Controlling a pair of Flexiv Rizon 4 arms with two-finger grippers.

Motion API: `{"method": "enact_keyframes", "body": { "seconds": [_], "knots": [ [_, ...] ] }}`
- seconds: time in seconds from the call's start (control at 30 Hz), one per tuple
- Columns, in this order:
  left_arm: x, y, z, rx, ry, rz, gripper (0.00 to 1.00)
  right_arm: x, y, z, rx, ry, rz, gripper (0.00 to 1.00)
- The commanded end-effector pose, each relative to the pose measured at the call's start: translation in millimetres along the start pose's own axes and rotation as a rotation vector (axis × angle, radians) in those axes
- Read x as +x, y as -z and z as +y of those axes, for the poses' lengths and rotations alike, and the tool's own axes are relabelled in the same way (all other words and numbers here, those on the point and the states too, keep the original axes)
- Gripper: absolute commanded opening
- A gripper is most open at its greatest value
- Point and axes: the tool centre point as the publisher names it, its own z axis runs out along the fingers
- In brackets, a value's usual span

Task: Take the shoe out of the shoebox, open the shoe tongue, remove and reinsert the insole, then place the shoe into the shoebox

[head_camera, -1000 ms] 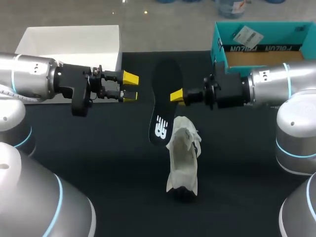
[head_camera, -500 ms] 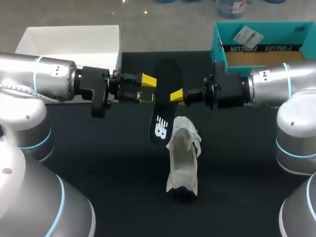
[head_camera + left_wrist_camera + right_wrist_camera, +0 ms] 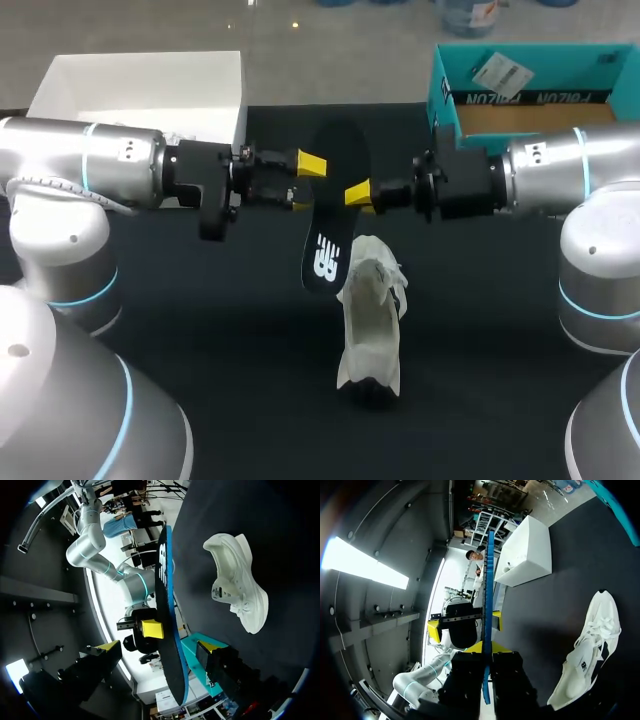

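The insole (image 3: 330, 215) is held clear of the table, pinched by one long edge between the clenched fingers of the right claw (image 3: 362, 198). Its printed heel end sticks out at about that claw's height, well above the shoe (image 3: 372, 310), which is left lying on the table (image 3: 200, 380) under and slightly ahead of the claw. Over the last second the left claw (image 3: 306, 185) has been brought in a little closer. It is now set opposite the right claw, with its fingers spread and the insole's free edge taken in between them; from the left wrist view neither tip appears to be pressed against it yet. The right claw and the insole have not been shifted. The insole is thus already removed, and a two-handed grip or a handover appears to be prepared before reinsertion. The shoebox (image 3: 530, 95) stands behind the right claw, beside its arm.
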Motion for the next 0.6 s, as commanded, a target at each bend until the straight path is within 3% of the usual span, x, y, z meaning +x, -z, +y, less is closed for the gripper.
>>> {"method": "enact_keyframes", "body": {
  "seconds": [0.03,0.07,0.6],
  "knots": [
    [3.7,-6.6,3.3,-0.016,0.001,0.000,0.13,0.2,-1.7,-0.4,-0.001,-0.001,-0.003,0.00],
    [4.3,-7.0,3.8,-0.019,0.004,-0.001,0.00,0.2,-1.7,-0.4,-0.001,-0.001,-0.003,0.00],
    [11.7,-9.7,4.9,-0.049,0.037,0.032,0.00,0.2,-1.7,-0.4,-0.001,-0.001,-0.003,0.00]
  ]
}}
